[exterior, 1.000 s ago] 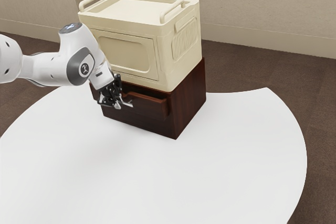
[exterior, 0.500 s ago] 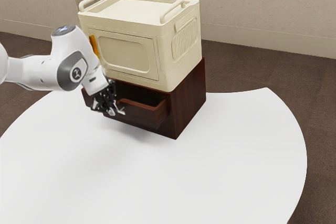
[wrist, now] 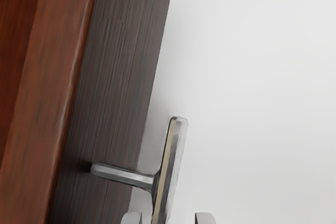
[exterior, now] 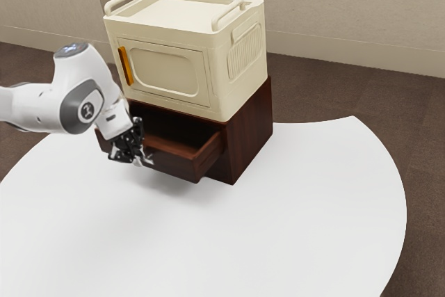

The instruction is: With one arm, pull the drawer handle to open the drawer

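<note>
ok so I'm mid-pull, I reckon — my gripper (exterior: 138, 160) has its fingers apart with the handle (wrist: 170, 166) between them, partly open drawer (exterior: 170, 163) right beside — next move's probably backing straight out without slipping off.

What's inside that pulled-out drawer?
Inside the drawer I can see reddish-brown wood, its floor and a side wall. The back part is hidden beneath the cream cabinet, so I can't tell what's there.

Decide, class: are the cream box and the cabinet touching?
Touching. The exterior view shows the box resting on the cabinet, with no gap along their side seam.
</note>
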### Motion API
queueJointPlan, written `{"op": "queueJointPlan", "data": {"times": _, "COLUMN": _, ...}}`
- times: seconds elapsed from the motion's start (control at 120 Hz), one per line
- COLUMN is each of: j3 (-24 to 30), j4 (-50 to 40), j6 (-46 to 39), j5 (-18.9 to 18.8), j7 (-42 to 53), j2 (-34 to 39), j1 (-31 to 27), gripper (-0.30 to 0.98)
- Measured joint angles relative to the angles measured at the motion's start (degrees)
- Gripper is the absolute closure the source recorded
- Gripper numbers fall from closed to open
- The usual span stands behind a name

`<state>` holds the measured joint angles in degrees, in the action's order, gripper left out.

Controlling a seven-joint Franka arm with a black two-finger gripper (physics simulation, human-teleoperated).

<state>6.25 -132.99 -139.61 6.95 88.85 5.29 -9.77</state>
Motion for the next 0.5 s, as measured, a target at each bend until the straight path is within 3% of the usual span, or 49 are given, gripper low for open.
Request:
{"op": "queueJointPlan", "data": {"times": 0.208, "j3": -4.09, "j4": -4.00, "j6": -0.08, "j5": -0.01, "j7": -0.04, "j2": 3.43, "j1": 3.79, "gripper": 0.64}}
{"op": "queueJointPlan", "data": {"times": 0.5, "j3": -6.90, "j4": -8.96, "j6": -0.20, "j5": -0.06, "j7": 0.11, "j2": 8.43, "j1": 4.91, "gripper": 0.64}}
